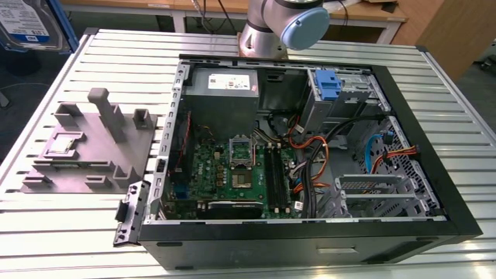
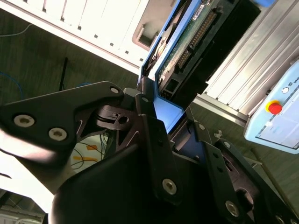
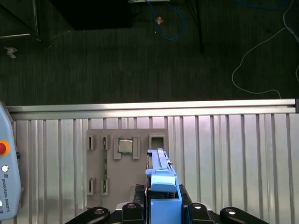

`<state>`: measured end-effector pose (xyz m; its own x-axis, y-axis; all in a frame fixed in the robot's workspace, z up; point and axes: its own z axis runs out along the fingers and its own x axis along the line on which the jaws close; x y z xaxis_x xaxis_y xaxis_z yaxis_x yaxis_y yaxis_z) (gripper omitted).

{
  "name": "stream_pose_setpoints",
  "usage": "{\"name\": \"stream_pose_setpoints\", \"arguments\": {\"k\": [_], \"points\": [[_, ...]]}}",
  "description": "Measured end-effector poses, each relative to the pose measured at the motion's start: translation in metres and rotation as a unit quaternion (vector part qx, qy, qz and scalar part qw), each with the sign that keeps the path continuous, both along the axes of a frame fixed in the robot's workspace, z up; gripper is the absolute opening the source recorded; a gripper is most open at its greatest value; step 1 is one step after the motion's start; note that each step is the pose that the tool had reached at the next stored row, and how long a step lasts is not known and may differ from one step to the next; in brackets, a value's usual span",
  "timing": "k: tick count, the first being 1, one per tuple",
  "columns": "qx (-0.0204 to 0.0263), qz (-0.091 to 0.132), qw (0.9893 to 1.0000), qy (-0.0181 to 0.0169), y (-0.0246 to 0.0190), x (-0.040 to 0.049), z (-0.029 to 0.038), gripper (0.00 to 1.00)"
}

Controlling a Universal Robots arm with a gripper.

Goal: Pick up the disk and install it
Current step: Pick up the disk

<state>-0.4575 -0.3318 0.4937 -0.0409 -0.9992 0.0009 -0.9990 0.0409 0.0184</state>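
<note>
The disk (image 1: pixel 29 23) hangs in the air at the far upper corner on the exterior view's left, over the table, showing its silver face, label and blue frame. In the first wrist view its blue carrier edge (image 3: pixel 161 184) stands between the black fingers of my gripper (image 3: pixel 161 207), which is shut on it. The second wrist view shows the disk's green circuit-board underside (image 2: pixel 189 39) with the blue frame clamped in the gripper (image 2: pixel 161 116). The disk is high above the grey fixture plate (image 3: pixel 126 163).
The open computer case (image 1: pixel 434 192) lies on the slatted table, with motherboard, cables, a blue bracket (image 1: pixel 329 87) in the far bay and a metal drive cage (image 1: pixel 372 192) near the front. A small chip (image 1: pixel 64 144) sits on the fixture plate (image 1: pixel 85 151). A pendant (image 2: pixel 280 112) hangs nearby.
</note>
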Motion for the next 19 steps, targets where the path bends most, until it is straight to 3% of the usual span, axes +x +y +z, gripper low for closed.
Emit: {"name": "stream_pose_setpoints", "arguments": {"k": [19], "points": [[0.0,0.0,1.0,0.0,0.0,0.0164,0.0,0.36]]}}
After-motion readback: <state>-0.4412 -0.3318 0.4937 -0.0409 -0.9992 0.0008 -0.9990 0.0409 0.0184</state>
